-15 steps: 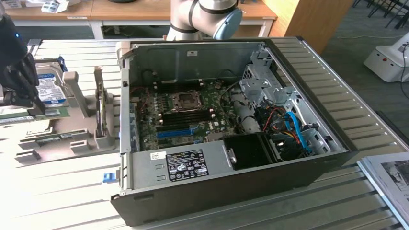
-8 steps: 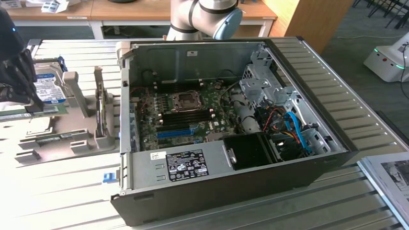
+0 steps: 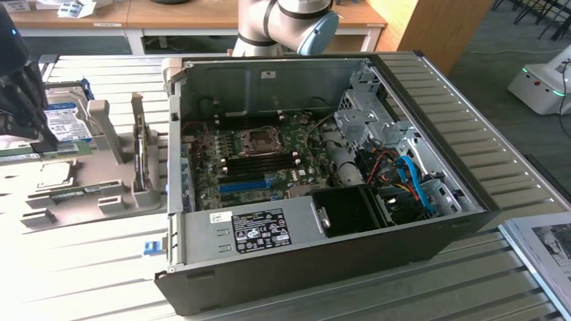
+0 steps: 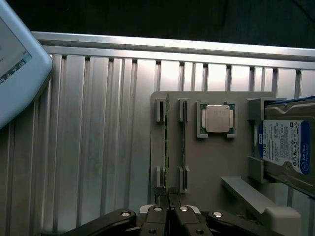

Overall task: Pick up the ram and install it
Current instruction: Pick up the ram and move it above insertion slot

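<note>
The ram (image 4: pixel 167 147) is a thin green stick seen edge-on, running out from between my fingertips over the grey holder (image 4: pixel 211 167). My gripper (image 4: pixel 169 212) is shut on its middle. The stick lines up with the holder's outer pair of slots and looks raised well above them. In the exterior view my gripper (image 3: pixel 34 144) hangs at the far left over the holder (image 3: pixel 89 177), with the green ram (image 3: pixel 20 158) just below it. The open computer case (image 3: pixel 312 267) lies in the middle, its motherboard (image 3: pixel 259 157) facing up.
A second green stick (image 4: pixel 183 147) rests in the neighbouring slots. On the holder there are also a CPU (image 4: pixel 217 119), a hard drive (image 4: pixel 284 147) with a blue-white label and an upright card (image 3: pixel 140 147). A white device (image 4: pixel 15 64) sits beyond the slatted table.
</note>
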Controlling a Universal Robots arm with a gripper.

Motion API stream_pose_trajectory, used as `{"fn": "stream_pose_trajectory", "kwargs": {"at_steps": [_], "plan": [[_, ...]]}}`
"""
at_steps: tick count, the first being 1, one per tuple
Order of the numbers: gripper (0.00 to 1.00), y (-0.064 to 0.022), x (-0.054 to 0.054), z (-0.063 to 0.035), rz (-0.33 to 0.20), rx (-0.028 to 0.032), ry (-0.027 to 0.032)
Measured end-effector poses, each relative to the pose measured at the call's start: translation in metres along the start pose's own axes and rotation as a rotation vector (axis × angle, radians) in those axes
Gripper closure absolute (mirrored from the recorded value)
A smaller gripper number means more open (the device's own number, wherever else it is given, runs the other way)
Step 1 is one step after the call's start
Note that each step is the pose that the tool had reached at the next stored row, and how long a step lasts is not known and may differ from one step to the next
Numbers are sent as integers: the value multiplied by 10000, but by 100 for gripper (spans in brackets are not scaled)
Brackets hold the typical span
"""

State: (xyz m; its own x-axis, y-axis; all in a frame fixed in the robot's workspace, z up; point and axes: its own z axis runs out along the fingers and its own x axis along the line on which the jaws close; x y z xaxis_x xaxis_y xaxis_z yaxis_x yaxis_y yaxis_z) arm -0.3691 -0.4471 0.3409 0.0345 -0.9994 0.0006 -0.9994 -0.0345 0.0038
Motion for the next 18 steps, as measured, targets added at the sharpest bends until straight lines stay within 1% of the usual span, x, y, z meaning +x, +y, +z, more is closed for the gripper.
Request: {"fn": "stream_pose_trajectory", "kwargs": {"at_steps": [18], "plan": [[89, 0, 0, -213, 0, -1, 0]]}}
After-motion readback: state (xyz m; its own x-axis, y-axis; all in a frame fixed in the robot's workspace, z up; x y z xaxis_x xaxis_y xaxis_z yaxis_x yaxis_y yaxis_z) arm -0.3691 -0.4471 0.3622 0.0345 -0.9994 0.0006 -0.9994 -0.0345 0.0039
